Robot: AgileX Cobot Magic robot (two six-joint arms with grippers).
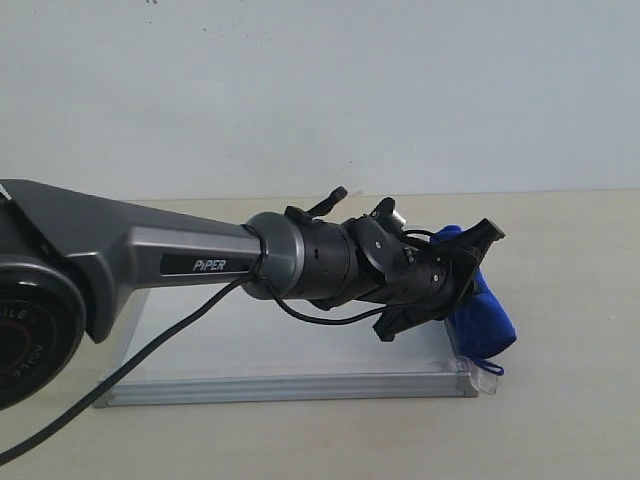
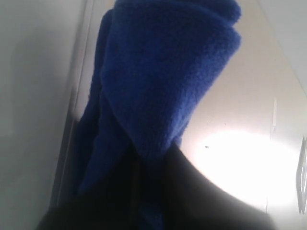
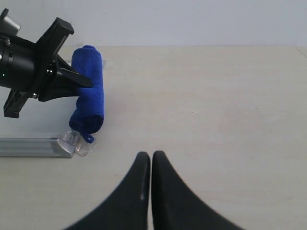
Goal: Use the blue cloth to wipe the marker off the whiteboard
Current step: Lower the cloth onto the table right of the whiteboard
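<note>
Obs.: The left arm (image 1: 130, 260) reached from the left across the whiteboard (image 1: 290, 388) to the board's right edge. The left gripper (image 1: 468, 285) was there, its jaws clamped on the blue cloth (image 1: 488, 315). In the left wrist view the cloth (image 2: 168, 72) filled most of the frame. Its fuzzy folds narrowed down into the dark fingers (image 2: 201, 201), and the board's metal frame (image 2: 72, 100) ran alongside it.

Cloth position: rolled, lying along the outside of the whiteboard's right frame edge. One end sat just beside the clear tape tab (image 3: 76, 141) at the near right corner. The small loop tag (image 1: 490, 368) hung at that end. I could not tell whether the cloth rested on the table (image 1: 570, 420) or was raised slightly off it.

Right gripper (image 3: 151, 160): fingers pressed together with nothing between them, over bare table and well apart from the cloth (image 3: 88, 96) and the left gripper (image 3: 79, 81). The frame end (image 3: 33, 146) was visible in the same view.

Board surface: partly hidden behind the arm in the exterior view.
</note>
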